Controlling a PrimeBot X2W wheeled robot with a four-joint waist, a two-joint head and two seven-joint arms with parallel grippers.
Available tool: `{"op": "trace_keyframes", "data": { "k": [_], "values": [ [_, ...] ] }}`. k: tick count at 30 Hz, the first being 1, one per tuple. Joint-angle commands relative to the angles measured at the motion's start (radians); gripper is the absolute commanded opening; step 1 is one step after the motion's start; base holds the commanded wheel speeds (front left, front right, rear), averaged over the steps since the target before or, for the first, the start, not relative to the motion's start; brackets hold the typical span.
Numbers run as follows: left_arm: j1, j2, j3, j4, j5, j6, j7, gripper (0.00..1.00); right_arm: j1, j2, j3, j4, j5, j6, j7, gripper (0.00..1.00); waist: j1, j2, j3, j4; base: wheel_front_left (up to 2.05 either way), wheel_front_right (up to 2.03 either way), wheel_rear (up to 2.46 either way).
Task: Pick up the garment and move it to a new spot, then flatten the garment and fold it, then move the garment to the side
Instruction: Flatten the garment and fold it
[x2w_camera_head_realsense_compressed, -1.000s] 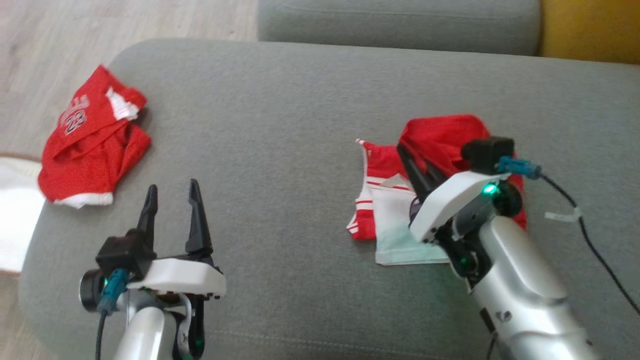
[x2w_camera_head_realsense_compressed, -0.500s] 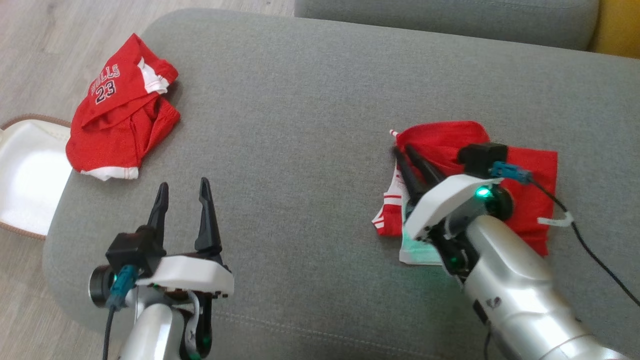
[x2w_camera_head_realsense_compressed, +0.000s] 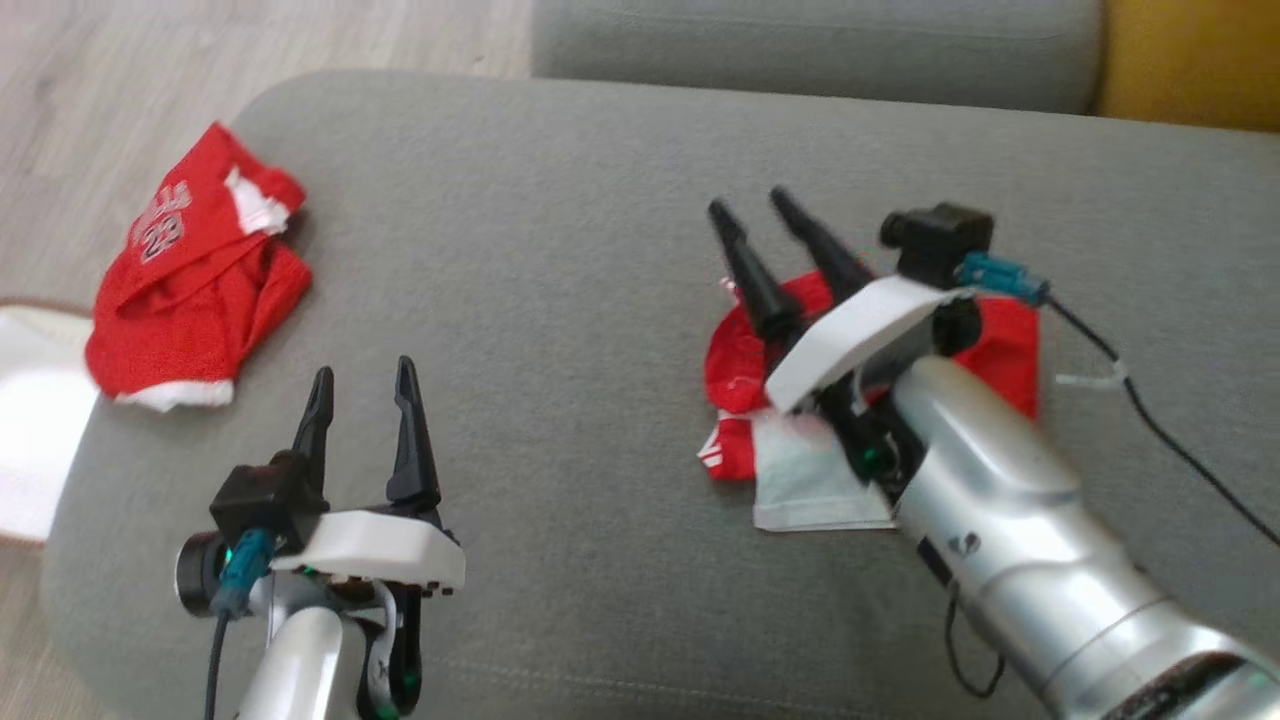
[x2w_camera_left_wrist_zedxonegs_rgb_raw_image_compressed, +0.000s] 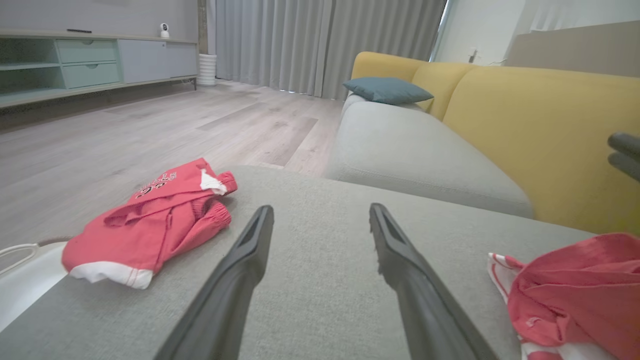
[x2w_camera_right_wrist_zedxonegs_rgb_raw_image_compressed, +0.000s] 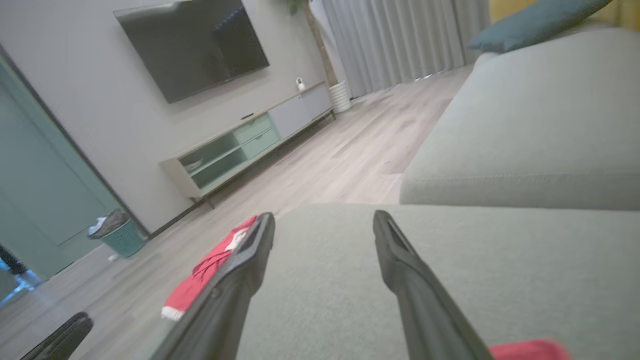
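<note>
Right pincer (x2w_camera_head_realsense_compressed: 749, 200) spread; forearm (x2w_camera_head_realsense_compressed: 1000, 520) hides garment (x2w_camera_head_realsense_compressed: 735, 360) middle.

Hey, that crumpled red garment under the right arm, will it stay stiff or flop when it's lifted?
Probably floppy: the red garment lies in soft bunched folds on the cushion. Likely light, since it looks like thin cloth. A one-point pinch may let it unfold and dangle.

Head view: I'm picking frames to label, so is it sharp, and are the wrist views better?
Head view: smeared, print on the jersey unreadable, the right end effector soft-edged, the white patch at the left edge blown out; left wrist view: crisp, the jersey's print edges clear; right wrist view: blurry overall, the red garment at the bottom a smudge.
</note>
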Motion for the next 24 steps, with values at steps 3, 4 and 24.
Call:
{"op": "trace_keyframes", "data": {
  "k": [3, 4, 24],
  "values": [
    [-0.018, 0.008, 0.043, -0.049, 0.008, 0.007, -0.005, 1.0, -0.052, 0.015, -0.06, 0.005, -0.088, 0.002, -0.03, 1.0, 0.0, 0.0, -0.032, -0.052, 0.0, 0.0, 0.0],
    [-0.016, 0.008, 0.047, -0.055, 0.007, 0.007, -0.005, 1.0, -0.055, 0.015, -0.086, 0.018, -0.121, 0.002, -0.035, 1.0, 0.0, 0.0, -0.036, -0.062, 0.0, 0.0, 0.0],
    [-0.004, 0.008, 0.055, -0.15, 0.023, -0.004, -0.005, 1.0, 0.384, -0.043, -0.668, -0.356, -0.69, 0.002, -0.08, 1.0, 0.0, 0.0, -0.054, -0.171, 0.0, 0.0, 0.0]
  ]
}}
